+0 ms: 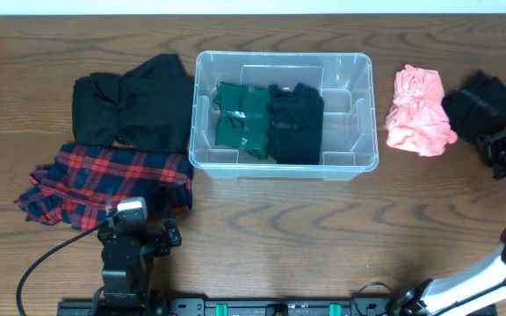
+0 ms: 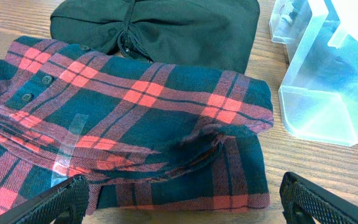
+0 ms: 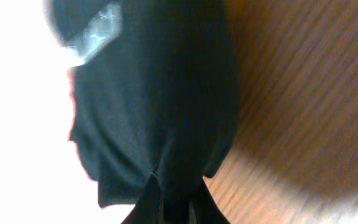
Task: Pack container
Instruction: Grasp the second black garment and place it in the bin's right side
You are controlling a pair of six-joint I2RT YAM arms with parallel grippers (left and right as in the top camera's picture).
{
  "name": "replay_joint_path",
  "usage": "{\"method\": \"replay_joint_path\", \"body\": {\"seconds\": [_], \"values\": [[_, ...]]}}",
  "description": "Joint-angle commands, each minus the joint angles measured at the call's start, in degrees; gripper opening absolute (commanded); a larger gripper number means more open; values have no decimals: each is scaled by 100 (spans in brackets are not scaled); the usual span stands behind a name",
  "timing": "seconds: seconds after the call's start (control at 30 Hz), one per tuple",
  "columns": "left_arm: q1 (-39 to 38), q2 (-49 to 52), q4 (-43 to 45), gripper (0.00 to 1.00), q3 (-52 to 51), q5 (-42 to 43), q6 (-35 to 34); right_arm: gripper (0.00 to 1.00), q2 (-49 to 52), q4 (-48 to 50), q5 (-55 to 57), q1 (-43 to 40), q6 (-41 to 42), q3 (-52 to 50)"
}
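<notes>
I have the container (image 1: 279, 56) sitting mid-tabletop, close to the far edge. Inside it are two folded pieces side by side: a green garment (image 1: 240, 114) on the left and a black top (image 1: 295, 123) touching it on the right. The right end of the container is bare.

Towards the left edge, a black shirt (image 1: 130, 110) lies against the container's wall. A plaid shirt (image 1: 104, 180) lies in front of it, overlapping its near side.

My left fingers (image 2: 61, 202) are spread wide and hold nothing, poised well above the plaid shirt's near hem.

Towards the right edge, a pink garment (image 1: 418, 110) lies just beside the container, with a black bundle (image 1: 480, 105) next to it. My right fingers (image 3: 145, 202) are pinched onto the black bundle's near edge.
</notes>
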Motion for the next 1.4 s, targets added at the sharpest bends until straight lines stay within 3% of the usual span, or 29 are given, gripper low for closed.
{"method": "replay_joint_path", "body": {"seconds": [0.0,0.3,0.5,0.73,1.03,1.3,1.37], "values": [[28,-39,26,98,-79,-26,79,1,-1224,-452,-542,192,-197,2],[28,-39,26,98,-79,-26,79,1,-4291,-1808,-566,1438,-437,2],[28,-39,26,98,-79,-28,79,1,-5090,-1729,-533,2949,-136,2],[28,-39,26,98,-79,-26,79,1,-4393,-1226,107,4487,92,-2],[28,-39,26,98,-79,-26,79,1,-2529,160,127,5112,509,-2],[28,-39,26,98,-79,-26,79,2,-2026,-798,680,5058,52,-2],[28,-39,26,98,-79,-26,79,15,-2076,-1049,761,5045,-208,-2]]}}
